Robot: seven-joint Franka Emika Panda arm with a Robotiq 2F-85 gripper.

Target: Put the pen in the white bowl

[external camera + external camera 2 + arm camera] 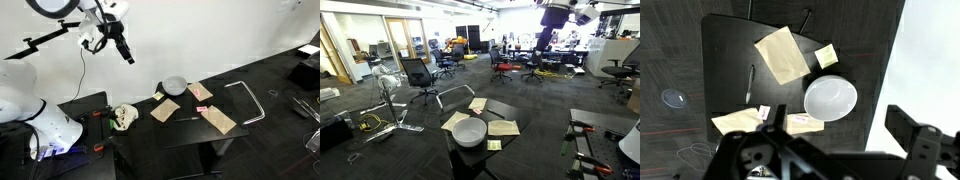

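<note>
The gripper (122,52) hangs high in the air above the small black table (190,133), well off to one side of it and touching nothing. In the wrist view its two dark fingers (912,132) come in from the bottom edge and stand spread apart, with nothing between them.

The pen (750,82) lies flat on a bare part of the table top. It is a thin dark stick, seen most clearly in the wrist view. In that view it lies just beside the left edge of a large brown paper (782,54), and another brown paper (738,122) lies below it. It is not in the white bowl (830,98), which stands upright well apart from it, over by the right side of the table, and the inside of the bowl shows plain white.

A small yellow note (826,56) lies just above the bowl, close to its rim. A small white card (765,112) with a red mark sits at the corner of the lower paper, and a third brown paper (805,124) lies under the bowl's lower edge in the picture — whether they touch I cannot tell

In an exterior view the robot's white base (50,128) stands beside the table
</note>
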